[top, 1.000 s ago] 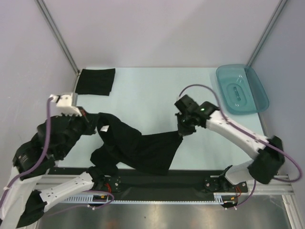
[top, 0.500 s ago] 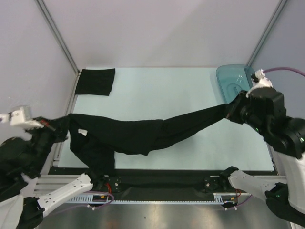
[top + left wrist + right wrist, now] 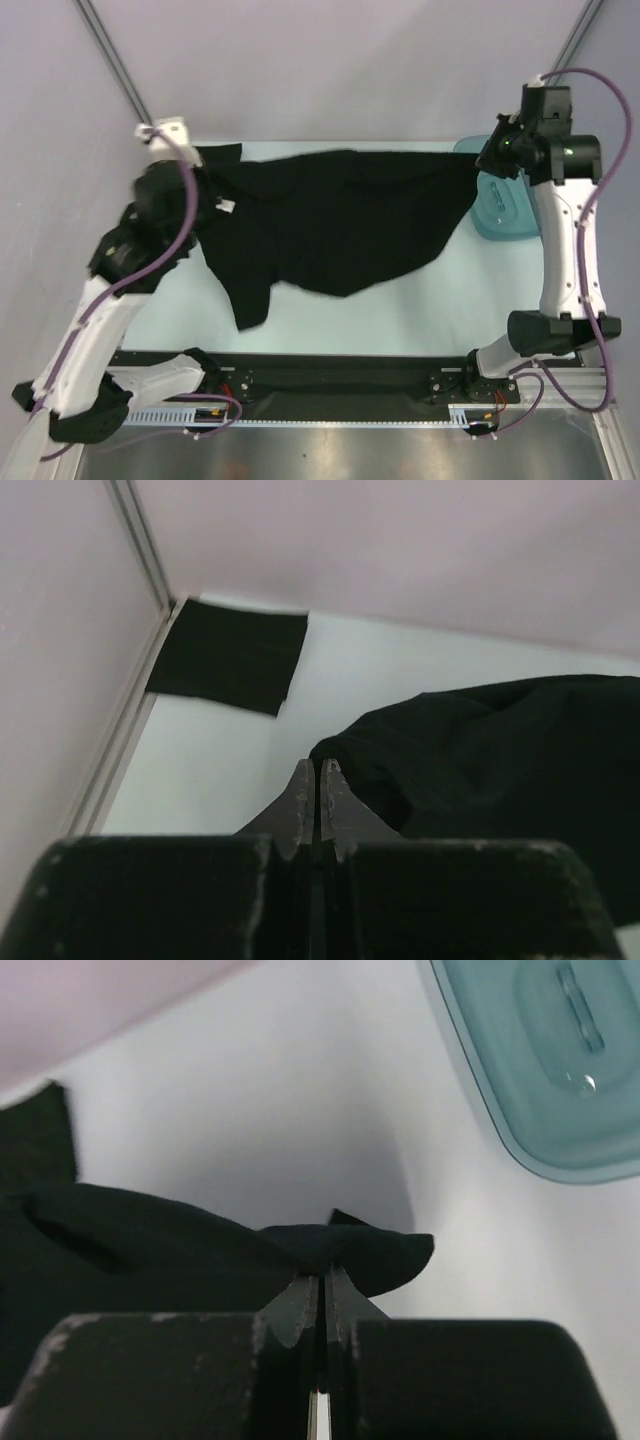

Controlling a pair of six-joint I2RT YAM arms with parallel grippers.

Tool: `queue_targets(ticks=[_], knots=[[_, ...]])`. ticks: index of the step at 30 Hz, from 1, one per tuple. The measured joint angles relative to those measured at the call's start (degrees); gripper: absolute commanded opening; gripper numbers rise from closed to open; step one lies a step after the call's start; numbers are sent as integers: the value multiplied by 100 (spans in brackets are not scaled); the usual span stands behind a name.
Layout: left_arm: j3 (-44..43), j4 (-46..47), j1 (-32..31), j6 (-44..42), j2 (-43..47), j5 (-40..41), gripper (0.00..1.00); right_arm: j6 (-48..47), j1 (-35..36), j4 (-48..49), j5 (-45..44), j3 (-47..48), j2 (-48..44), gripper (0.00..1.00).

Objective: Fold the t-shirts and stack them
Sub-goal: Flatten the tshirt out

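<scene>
My left fingers [image 3: 303,792] and right fingers [image 3: 306,1305] were both pinched shut on the t-shirt [image 3: 340,220], stretched along the far edge of the table [image 3: 420,300]. Either thin pinch could slip, dumping cloth onto the folded t-shirt [image 3: 225,655] or tray [image 3: 505,1110].

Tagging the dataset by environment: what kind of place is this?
Most likely a lab robot cell, not a home: a pale tabletop boxed in by plain white panels on metal frame posts, and two white robot arms bolted to a rail, holding a plain black cloth t-shirt.
</scene>
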State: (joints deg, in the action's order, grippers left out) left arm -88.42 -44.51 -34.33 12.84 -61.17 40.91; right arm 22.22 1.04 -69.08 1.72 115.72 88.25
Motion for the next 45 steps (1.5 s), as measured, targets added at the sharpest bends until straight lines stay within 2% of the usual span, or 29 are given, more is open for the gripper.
queue_targets(ticks=[3, 9, 12, 17, 22, 26, 30, 31, 32, 33, 34, 35, 36, 38, 39, 40, 42, 44, 45], knots=[[-363, 72, 13, 15, 603, -151, 0, 11, 39, -151, 144, 448, -452, 0], [-616, -57, 28, 157, 2312, -691, 0, 131, 33, -601, 175, 708, -2096, 0], [-1032, -282, 35, 262, 2645, -968, 0, 221, 33, -728, 162, 1082, -2673, 0], [-1438, -590, 35, 361, 2568, -1425, 0, 354, 33, -719, 120, 1429, -3198, 0], [-817, -393, 37, 367, 2090, -1613, 0, 481, 33, -149, 114, 413, -3023, 0], [-345, -2, 55, 361, 955, -1709, 0, 562, 35, 1139, 208, -796, -2262, 0], [-251, 494, 540, 363, -734, -2070, 0, 551, 39, 2326, 260, -1224, -616, 0], [-216, 616, 748, 365, -1152, -2166, 0, 522, 44, 2632, 284, -1213, -131, 3], [-184, 675, 964, 372, -1576, -2243, 0, 505, 61, 2852, 306, -1204, 254, 13], [-186, 695, 1191, 382, -1963, -2323, 4, 479, 70, 3060, 334, -1172, 708, 23], [-216, 708, 1401, 400, -2358, -2374, 18, 426, 79, 3152, 372, -1054, 1198, 32], [-269, 702, 1561, 402, -2708, -2387, 43, 369, 90, 3178, 393, -824, 1687, 44], [-417, 645, 1735, 409, -3123, -2374, 63, 321, 103, 3095, 396, -481, 2149, 54], [-966, 433, 1998, 487, -4011, -2291, 74, 179, 136, 2796, 372, 450, 3091, 64], [-1259, 282, 2090, 518, -4387, -2236, 84, 125, 151, 2514, 343, 1097, 3576, 66], [-1425, 214, 2144, 509, -4607, -2199, 87, 90, 157, 2339, 299, 1475, 3840, 71], [-1493, 61, 2203, 564, -4784, -2188, 88, 15, 201, 1851, 188, 1902, 4072, 73], [-1180, 4, 2184, 621, -4542, -2210, 86, -46, 254, 1462, 83, 1720, 3836, 72], [-881, 0, 2162, 660, -4284, -2245, 83, -81, 291, 1440, 13, 1309, 3550, 72]])
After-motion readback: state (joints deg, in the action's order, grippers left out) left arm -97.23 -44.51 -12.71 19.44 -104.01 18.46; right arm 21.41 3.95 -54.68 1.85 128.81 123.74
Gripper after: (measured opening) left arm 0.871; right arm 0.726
